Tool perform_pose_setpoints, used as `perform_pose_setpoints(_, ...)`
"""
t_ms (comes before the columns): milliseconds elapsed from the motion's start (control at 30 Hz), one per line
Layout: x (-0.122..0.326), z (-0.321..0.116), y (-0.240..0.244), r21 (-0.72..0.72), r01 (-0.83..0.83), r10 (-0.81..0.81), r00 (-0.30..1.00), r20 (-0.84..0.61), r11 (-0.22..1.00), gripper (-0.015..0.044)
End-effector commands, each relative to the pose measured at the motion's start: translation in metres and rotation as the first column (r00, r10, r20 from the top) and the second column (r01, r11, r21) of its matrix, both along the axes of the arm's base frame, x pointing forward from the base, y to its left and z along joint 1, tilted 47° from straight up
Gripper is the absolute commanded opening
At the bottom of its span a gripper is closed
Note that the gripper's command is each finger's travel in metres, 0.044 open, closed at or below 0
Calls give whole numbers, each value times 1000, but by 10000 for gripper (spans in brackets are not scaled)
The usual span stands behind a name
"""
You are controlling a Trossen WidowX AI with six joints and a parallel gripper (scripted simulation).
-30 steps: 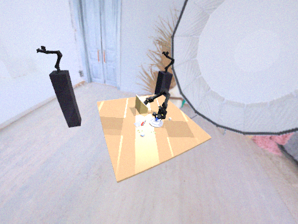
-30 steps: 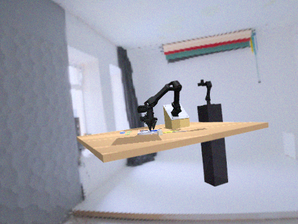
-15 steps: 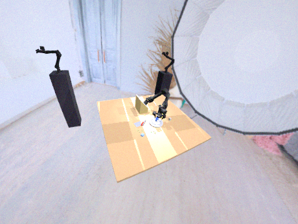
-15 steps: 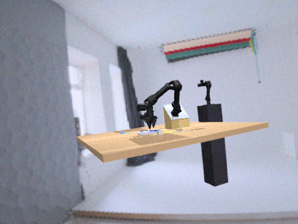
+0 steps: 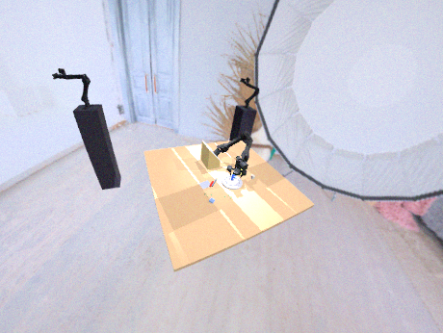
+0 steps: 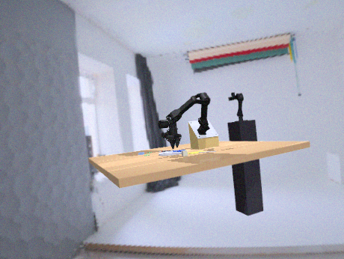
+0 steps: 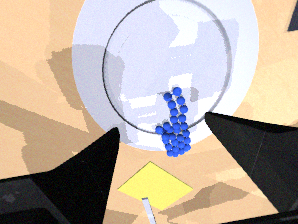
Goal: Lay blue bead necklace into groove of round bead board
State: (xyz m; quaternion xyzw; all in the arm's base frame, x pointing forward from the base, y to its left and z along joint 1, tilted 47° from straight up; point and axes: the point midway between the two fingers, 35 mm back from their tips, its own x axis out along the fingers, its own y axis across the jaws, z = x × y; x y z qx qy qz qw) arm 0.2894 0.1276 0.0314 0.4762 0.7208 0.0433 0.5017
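The round bead board point(image 5: 231, 187) point(image 6: 164, 153) point(image 7: 90, 55) is whitish, with a thin dark groove ring point(image 7: 103, 75) in the wrist view. The blue bead necklace point(image 5: 233, 178) point(image 7: 176, 127) lies bunched at the board's near edge in the wrist view. A narrow double row of beads reaches inside the ring; the thicker clump crosses the ring and overlaps the outer rim. Most of the ring has no beads on it. My gripper point(image 6: 175, 147) point(image 7: 161, 123) is wide open and empty, low above the board's near edge, with its fingertips on either side of the clump in the wrist view.
A yellow square point(image 7: 155, 187) lies beside the board, with a thin light rod point(image 7: 149, 210) at it. A wedge-shaped block point(image 5: 210, 160) point(image 6: 206, 142) stands behind. A small pale block point(image 6: 185, 153) is close to the board. A blue block point(image 5: 212, 200) and a red piece point(image 5: 212, 183) lie on the table.
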Motion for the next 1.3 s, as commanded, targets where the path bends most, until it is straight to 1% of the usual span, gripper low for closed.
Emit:
perform_pose_setpoints(0, -8, 3, 0, 3, -82, 82, 993, 86, 997, 361)
perform_pose_setpoints(67, -19, 7, -1, -9, -208, 205, 954, 220, 978, 309)
perform_pose_setpoints(133, -30, 11, -2, -37, -328, 320, 881, 348, 944, 256)
perform_pose_setpoints(200, -41, 14, -3, -82, -438, 423, 778, 464, 895, 250)
perform_pose_setpoints(267, -53, 16, -3, -141, -533, 510, 648, 566, 834, 250)
perform_pose_setpoints(333, -63, 18, -4, -204, -604, 571, 513, 640, 771, 250)
perform_pose_setpoints(367, -66, 18, -4, -222, -620, 585, 475, 658, 753, 250)
perform_pose_setpoints(733, -67, 18, -4, -228, -625, 589, 462, 663, 747, 250)
perform_pose_setpoints(933, -68, 8, 7, -227, -625, 589, 462, 663, 747, 250)
perform_pose_setpoints(967, -65, 14, 1, -231, -621, 588, 461, 665, 749, 250)
perform_pose_setpoints(1267, -66, 7, 8, -231, -622, 588, 461, 664, 748, 250)
